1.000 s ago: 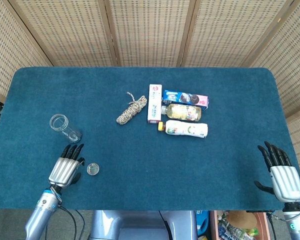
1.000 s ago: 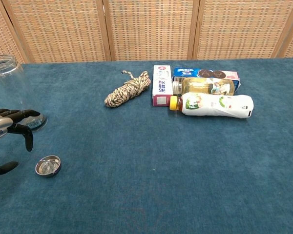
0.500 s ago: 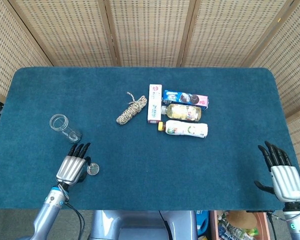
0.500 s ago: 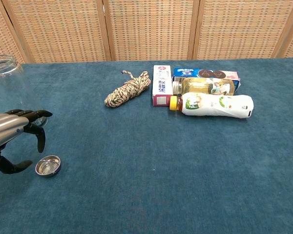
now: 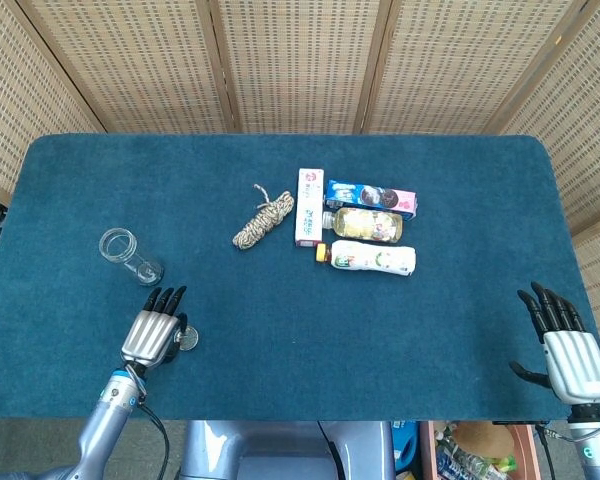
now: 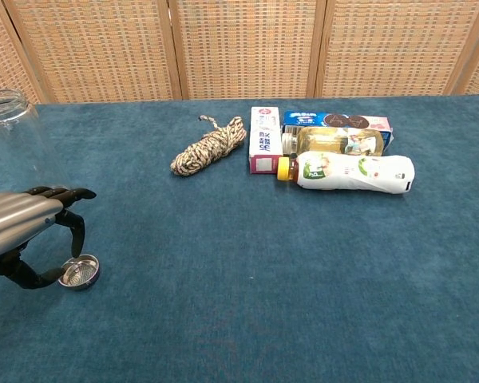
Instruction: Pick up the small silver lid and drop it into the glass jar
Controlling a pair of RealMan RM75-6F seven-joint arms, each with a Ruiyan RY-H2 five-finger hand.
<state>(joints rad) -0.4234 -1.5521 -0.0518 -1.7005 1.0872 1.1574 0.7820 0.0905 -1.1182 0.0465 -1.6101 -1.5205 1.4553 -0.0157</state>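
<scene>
The small silver lid point(image 5: 187, 339) point(image 6: 79, 273) lies flat on the blue tabletop near the front left. My left hand point(image 5: 152, 334) point(image 6: 25, 226) hovers right beside and partly over it, fingers spread and curved, thumb low beside the lid's left rim; it holds nothing. The clear glass jar point(image 5: 128, 255) point(image 6: 16, 142) stands upright behind the hand, mouth open. My right hand point(image 5: 565, 347) hovers open above the table's front right corner, far from the lid, and shows only in the head view.
A coiled rope point(image 5: 263, 219) lies mid-table. Beside it sit a pink-white box point(image 5: 309, 206), a blue cookie pack point(image 5: 371, 198), a glass bottle point(image 5: 366, 225) and a white bottle point(image 5: 372, 257). Wicker screens point(image 5: 300, 60) stand behind the table.
My left hand has shifted right toward the lid, its fingers now reaching over the lid's left edge. The lid, jar and right hand stay put.
</scene>
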